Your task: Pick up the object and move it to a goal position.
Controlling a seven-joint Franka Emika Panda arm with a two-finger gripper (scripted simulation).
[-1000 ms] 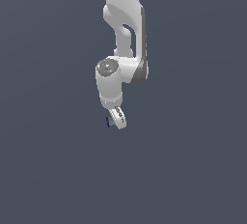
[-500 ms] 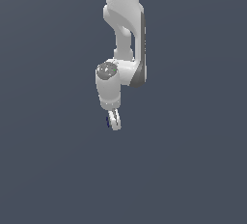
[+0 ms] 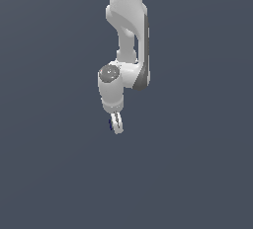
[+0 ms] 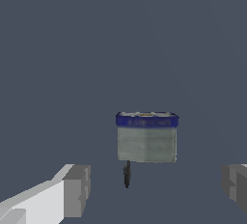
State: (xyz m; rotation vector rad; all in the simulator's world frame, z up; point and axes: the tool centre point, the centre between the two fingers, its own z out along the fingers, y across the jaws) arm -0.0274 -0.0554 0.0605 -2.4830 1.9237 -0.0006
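Looking down the wrist camera, I see the small greyish block with a dark blue rim (image 4: pixel 147 137) lying on the flat slate-grey floor (image 4: pixel 120 39), between the two grey finger pads (image 4: pixel 77 190) but nearer the far end of the gap than the pads themselves. The pads stand wide apart, one at each side of the frame, and neither touches the block, so I read the white two-finger gripper (image 4: pixel 157 189) as spread open with nothing in it. The block's blue band runs along its far upper edge, and its pale face below that is turned toward the camera. A thin dark mark (image 4: pixel 127 174) sits just beside the block's near edge; I cannot tell what it is.

From the exterior view, the white jointed robot arm (image 3: pixel 129 35) comes down from the top of the frame and bends at a grey-capped joint, with the gripper (image 3: pixel 116 124) pointing downward close to the floor (image 3: pixel 49 173). At this angle the fingers overlap into one pale sliver, so their spacing is unreadable here. A tiny dark blue speck at the exterior view's left of the fingertips is the block (image 3: pixel 110 123), touching or nearly touching the gripper's outline; I cannot tell which from this camera.
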